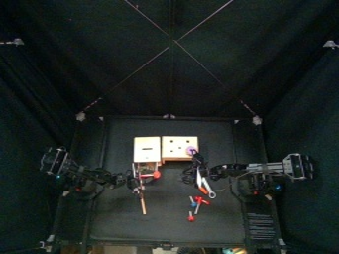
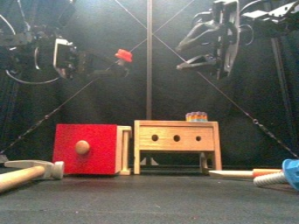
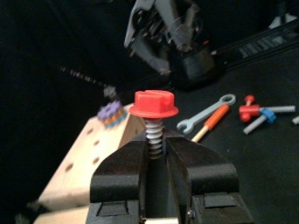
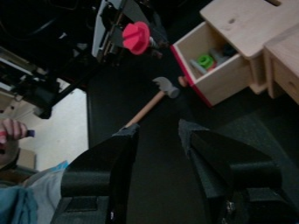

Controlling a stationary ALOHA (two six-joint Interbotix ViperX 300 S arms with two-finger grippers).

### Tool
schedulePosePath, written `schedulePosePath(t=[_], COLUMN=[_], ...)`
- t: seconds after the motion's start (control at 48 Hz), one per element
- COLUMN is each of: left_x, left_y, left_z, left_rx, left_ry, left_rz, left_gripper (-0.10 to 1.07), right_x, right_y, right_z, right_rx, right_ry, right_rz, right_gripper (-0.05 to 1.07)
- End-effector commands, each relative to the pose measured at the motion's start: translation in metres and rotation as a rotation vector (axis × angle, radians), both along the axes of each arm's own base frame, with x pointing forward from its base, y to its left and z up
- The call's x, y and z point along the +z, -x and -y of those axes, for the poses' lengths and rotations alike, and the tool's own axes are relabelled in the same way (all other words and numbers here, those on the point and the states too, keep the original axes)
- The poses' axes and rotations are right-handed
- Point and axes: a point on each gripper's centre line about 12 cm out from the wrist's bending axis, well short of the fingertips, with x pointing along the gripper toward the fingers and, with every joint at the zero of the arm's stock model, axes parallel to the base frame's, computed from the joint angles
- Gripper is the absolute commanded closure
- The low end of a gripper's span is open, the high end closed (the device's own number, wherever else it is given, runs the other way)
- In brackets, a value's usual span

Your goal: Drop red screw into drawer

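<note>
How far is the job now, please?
Done: the left claw holds the red screw up in the air, and the drawer is pulled open. In hand: carrying the screw toward the drawer. Left: placing it above the opening and releasing it. The right claw hangs open above the table.

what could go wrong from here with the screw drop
1. The left gripper pinches the red screw only by its thin shank, high above the table, so it could slip or tilt out early.
2. The open drawer is a small target and already holds something green, so a screw released from this height may bounce out or miss.
3. The right gripper hangs open nearby; the arms could collide.
</note>
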Motion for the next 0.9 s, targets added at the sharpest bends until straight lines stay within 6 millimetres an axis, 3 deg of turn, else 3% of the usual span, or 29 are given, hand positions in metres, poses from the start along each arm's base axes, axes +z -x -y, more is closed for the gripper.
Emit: schedulePosePath(t=[0.0,0.125,0.292,0.479,0.875], left_x=[-0.004,-0.019,-0.03,-0.032,-0.033], left_y=[0.006,0.011,0.011,0.013,0.014], left_z=[-0.002,0.0,-0.013,-0.035,-0.037], left_rx=[0.019,0.002,0.028,0.098,0.101], left_ry=[0.067,0.139,0.204,0.228,0.227], left_rz=[-0.054,-0.174,-0.271,-0.286,-0.293], left_gripper=[0.43,0.43,0.41,0.34,0.22], right_x=[0.001,-0.008,-0.017,-0.022,-0.021], right_y=[-0.003,-0.007,-0.013,-0.016,-0.017], right_z=[0.002,0.002,-0.002,-0.005,-0.006], right_rx=[-0.024,-0.03,-0.019,-0.011,-0.01], right_ry=[0.007,0.012,0.017,0.017,0.021], right_rz=[-0.011,-0.046,-0.077,-0.094,-0.093], right_gripper=[0.22,0.22,0.22,0.22,0.22])
